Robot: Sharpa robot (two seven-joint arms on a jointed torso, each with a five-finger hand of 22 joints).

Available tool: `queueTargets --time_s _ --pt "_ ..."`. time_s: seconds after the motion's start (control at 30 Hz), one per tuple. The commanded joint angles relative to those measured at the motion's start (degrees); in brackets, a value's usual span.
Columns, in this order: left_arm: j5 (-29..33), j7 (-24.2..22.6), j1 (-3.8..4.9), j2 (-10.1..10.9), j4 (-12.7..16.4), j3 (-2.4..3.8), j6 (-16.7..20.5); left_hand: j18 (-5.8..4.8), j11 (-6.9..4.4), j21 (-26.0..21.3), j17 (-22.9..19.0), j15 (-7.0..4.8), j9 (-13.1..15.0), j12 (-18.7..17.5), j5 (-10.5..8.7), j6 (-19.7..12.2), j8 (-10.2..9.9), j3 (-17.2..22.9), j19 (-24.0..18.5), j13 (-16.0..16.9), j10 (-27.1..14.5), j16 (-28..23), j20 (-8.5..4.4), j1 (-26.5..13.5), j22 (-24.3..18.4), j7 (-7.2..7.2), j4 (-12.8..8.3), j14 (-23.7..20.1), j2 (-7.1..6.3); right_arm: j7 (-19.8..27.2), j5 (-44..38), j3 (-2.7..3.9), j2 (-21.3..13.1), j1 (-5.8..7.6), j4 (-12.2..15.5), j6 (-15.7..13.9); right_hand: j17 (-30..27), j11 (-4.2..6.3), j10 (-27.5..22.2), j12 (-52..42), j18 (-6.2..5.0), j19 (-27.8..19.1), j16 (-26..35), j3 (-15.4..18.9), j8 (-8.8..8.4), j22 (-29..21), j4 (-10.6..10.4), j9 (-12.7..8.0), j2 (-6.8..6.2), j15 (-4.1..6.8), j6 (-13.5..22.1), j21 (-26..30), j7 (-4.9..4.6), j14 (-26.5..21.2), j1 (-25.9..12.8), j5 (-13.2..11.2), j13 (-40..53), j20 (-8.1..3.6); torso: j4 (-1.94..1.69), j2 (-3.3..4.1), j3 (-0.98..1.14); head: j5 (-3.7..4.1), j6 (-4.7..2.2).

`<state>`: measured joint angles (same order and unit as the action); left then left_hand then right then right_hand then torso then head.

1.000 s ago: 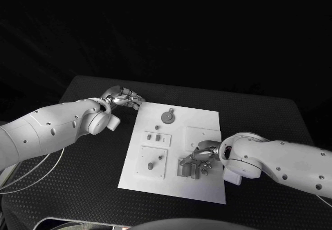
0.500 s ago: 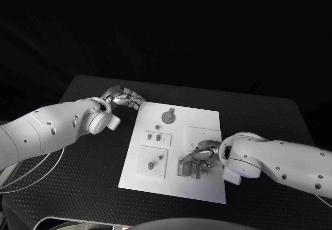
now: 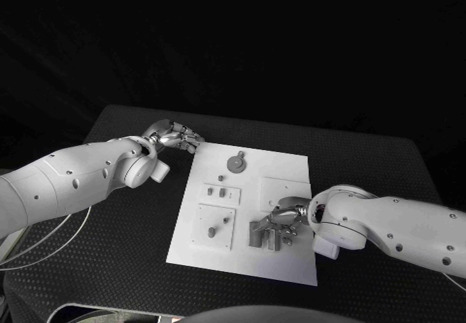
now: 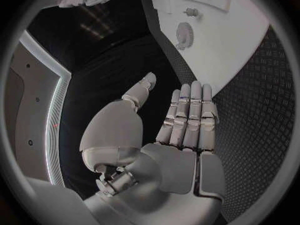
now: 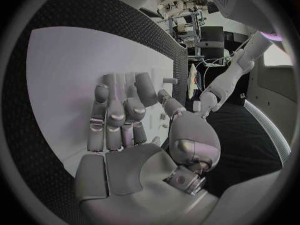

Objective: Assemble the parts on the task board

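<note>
From the head we look down on the whole task board (image 3: 243, 208). Each wrist camera sits close behind its own hand, left hand (image 4: 184, 130) and right hand (image 5: 122, 120), sharing that board.

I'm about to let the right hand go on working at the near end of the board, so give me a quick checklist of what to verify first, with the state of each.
1. Task board flat on the table: ok.
2. Left hand clear of the board, off its far left corner: ok.
3. Left hand holds nothing, fingers straight: ok.
4. Right hand is over the upright parts near the board's front edge: ok.
5. Right hand grips a part: cannot tell; its curled fingers hide what is under them.
6. Gear lies at the board's far end, out of the right hand's way: ok.
</note>
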<state>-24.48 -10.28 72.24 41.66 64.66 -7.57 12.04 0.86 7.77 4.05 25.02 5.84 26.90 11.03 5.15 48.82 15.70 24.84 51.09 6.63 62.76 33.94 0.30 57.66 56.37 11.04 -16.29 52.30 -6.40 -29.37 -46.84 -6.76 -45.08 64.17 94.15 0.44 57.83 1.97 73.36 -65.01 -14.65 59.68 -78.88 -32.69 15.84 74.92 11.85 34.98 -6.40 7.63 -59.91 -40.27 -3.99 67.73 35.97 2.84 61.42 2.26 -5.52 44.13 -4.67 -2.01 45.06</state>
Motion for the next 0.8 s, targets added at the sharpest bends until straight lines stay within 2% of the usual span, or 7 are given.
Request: queueTargets --time_s 0.03,0.2,0.4,0.8 --pt "0.2 -0.3 0.01 -0.1 0.1 0.03 -0.6 0.21 0.02 -0.1 0.1 0.22 -0.1 0.4 -0.31 -0.2 0.2 -0.3 -0.3 0.1 -0.1 -0.2 0.03 -0.4 -0.1 -0.32 -0.1 -0.3 0.19 0.5 0.2 -0.13 0.2 -0.23 0.1 0.9 -0.1 0.18 -0.5 0.2 -0.35 0.1 -0.2 -0.1 -0.26 1.1 -0.5 0.0 -0.70 0.22 0.0 -0.1 -0.30 -0.3 -0.1 0.2 -0.1 0.06 0.00 -0.02 -0.02 -0.02 0.01" --pt "0.2 -0.3 0.01 -0.1 0.1 0.03 -0.5 0.22 0.02 -0.1 0.1 0.23 -0.1 0.4 -0.30 -0.3 0.2 -0.4 -0.3 0.1 -0.2 -0.2 0.03 -0.4 -0.1 -0.31 -0.1 -0.3 0.18 0.5 0.2 -0.13 0.3 -0.23 0.2 0.8 -0.2 0.17 -0.5 0.2 -0.35 0.1 -0.3 -0.3 -0.29 1.1 -0.8 0.1 -1.03 0.21 0.1 -0.1 -0.31 -0.3 -0.1 0.2 -0.1 0.07 -0.01 0.00 0.02 0.05 -0.05" --pt "0.2 -0.3 0.01 -0.1 0.1 0.03 -0.5 0.22 0.03 -0.1 0.2 0.24 -0.1 0.4 -0.30 -0.3 0.2 -0.4 -0.4 0.1 -0.2 -0.2 0.04 -0.3 -0.1 -0.29 -0.1 -0.3 0.17 0.5 0.1 -0.13 0.2 -0.23 0.2 0.7 -0.3 0.17 -0.5 0.2 -0.35 0.1 -0.4 -0.5 -0.32 1.1 -1.0 0.1 -1.34 0.21 0.0 -0.2 -0.31 -0.4 -0.1 0.2 -0.1 0.07 0.00 -0.01 -0.01 -0.01 0.03" --pt "0.2 -0.2 0.01 -0.1 0.1 0.03 -0.7 0.21 0.03 -0.1 0.2 0.25 -0.1 0.4 -0.30 -0.3 0.2 -0.4 -0.4 0.1 -0.2 -0.3 0.06 -0.3 -0.1 -0.28 -0.1 -0.3 0.21 1.2 -5.4 -0.13 0.0 -0.23 0.5 -0.9 -0.4 0.19 -0.5 0.2 -0.35 0.2 -0.6 -0.8 -0.30 1.1 -1.4 0.2 -1.01 0.22 0.0 -0.2 -0.28 -0.3 -0.1 0.1 -0.1 0.05 -0.06 -0.02 0.00 0.02 -0.11"
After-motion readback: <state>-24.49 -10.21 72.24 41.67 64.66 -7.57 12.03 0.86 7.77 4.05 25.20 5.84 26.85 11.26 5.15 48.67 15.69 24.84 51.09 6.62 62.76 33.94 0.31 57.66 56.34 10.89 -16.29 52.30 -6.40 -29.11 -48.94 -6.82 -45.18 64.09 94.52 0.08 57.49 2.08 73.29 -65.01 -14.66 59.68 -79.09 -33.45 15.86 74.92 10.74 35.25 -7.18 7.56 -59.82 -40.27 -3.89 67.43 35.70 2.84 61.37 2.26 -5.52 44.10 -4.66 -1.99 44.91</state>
